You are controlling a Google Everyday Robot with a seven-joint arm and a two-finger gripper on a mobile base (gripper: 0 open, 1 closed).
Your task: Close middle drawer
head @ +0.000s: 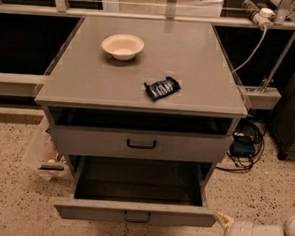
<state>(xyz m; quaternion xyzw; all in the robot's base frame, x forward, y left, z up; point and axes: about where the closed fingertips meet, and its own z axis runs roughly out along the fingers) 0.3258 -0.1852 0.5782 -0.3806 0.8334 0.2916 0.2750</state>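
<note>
No readable text, print on the dark snack wrapper (162,88) too small, claw (225,222) at lower right edge

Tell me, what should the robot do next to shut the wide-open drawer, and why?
Probably slide the gripper left, in front of the middle drawer. That drawer stands pulled far out, and the gripper sits off its right corner, not yet against it.

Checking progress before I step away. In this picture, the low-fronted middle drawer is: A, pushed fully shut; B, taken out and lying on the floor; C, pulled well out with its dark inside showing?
C: the middle drawer stands well out from the cabinet with its dark inside open to view, and the tool is low at the right, near the drawer's front right corner.
</note>
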